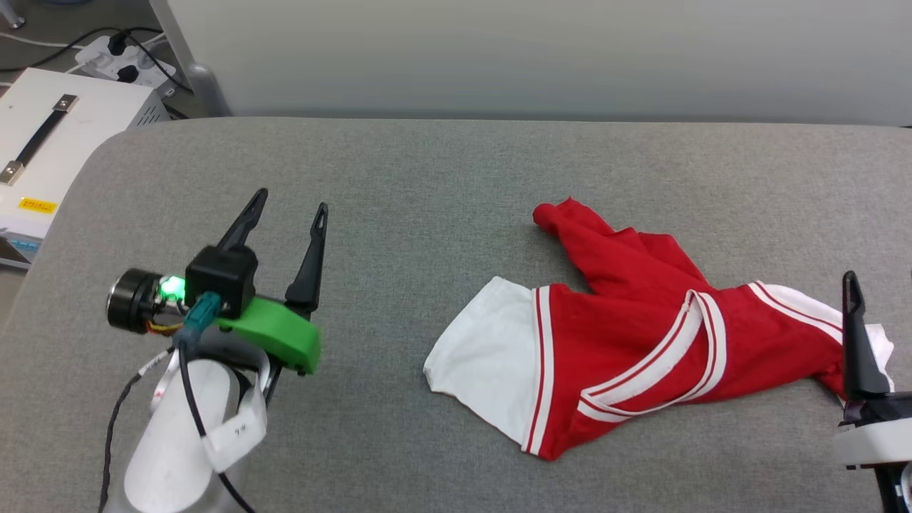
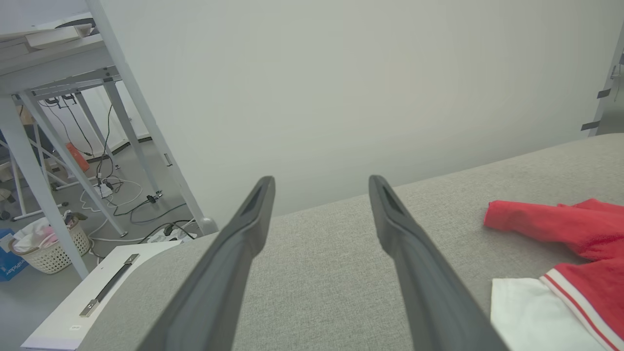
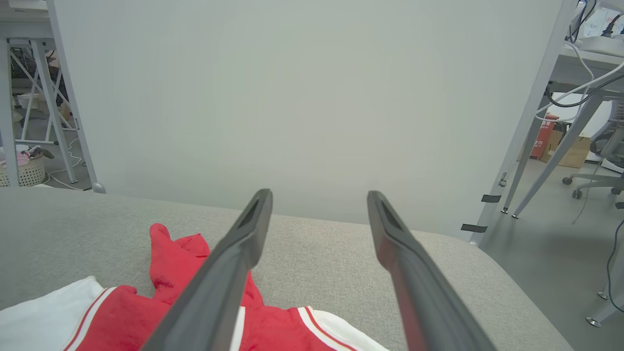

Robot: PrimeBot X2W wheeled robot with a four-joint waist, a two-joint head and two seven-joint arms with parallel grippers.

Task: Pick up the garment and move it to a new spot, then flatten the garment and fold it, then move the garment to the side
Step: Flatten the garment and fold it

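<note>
Lying crumpled on the counter (image 1: 427, 164) toward its right edge, the garment (image 1: 641, 335) is judged light, limp, unslippery; grip a raised red fold. Left end effector (image 1: 292, 201) and right end effector (image 3: 319, 193): spread, empty.

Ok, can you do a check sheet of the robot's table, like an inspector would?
Surface: table, grey and padded, with a rounded corner.
Job's things: garment, red with white sleeves, crumpled and unfolded, right of centre.
Clutter: nothing seen.
Grippers: left pincer open, well left of the garment; right pincer open, at the garment's right end.
Cables: black cable along the left forearm; power strip with plugs on the floor.
Surroundings: pale panel behind the table; white box with a handle; basket on the floor.
</note>
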